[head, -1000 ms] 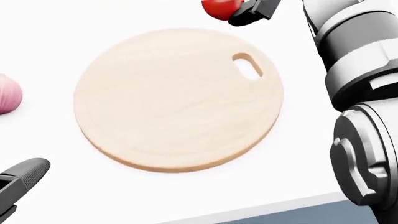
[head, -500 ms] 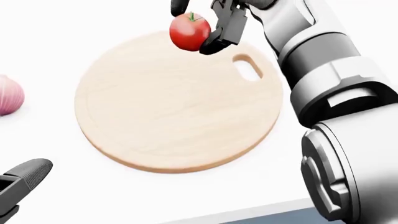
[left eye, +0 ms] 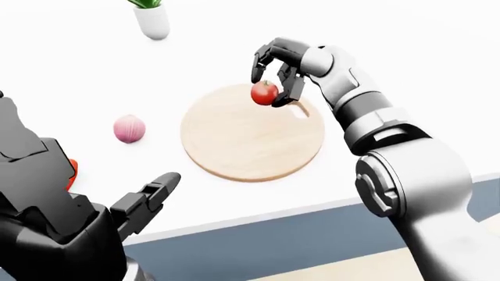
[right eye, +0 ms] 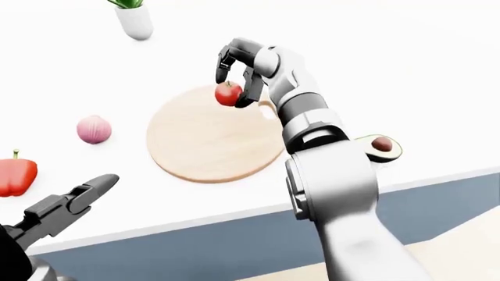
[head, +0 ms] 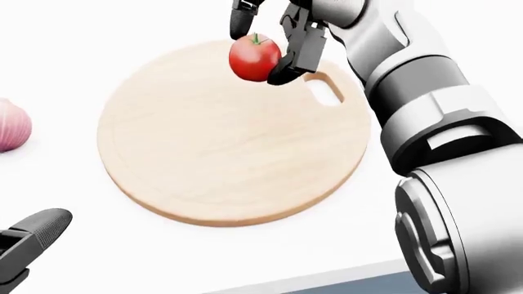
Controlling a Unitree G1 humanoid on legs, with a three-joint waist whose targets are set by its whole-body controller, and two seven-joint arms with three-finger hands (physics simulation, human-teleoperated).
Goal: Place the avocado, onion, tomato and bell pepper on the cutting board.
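My right hand (head: 265,43) is shut on the red tomato (head: 254,58) and holds it over the top edge of the round wooden cutting board (head: 221,147), next to its handle hole (head: 325,87). The pink onion (right eye: 94,129) lies on the white counter left of the board. The red bell pepper (right eye: 16,174) lies further left. The halved avocado (right eye: 381,146) lies right of the board, partly behind my right arm. My left hand (left eye: 145,202) is open and empty at the lower left, away from the board.
A white pot with a green plant (left eye: 152,19) stands at the top left of the left-eye view. The counter's near edge (right eye: 234,213) runs across the lower part of the eye views, with blue cabinet face below.
My right hand has brought the tomato from beyond the board's top edge to over the board, then shifted it slightly right. The left hand has hardly moved.
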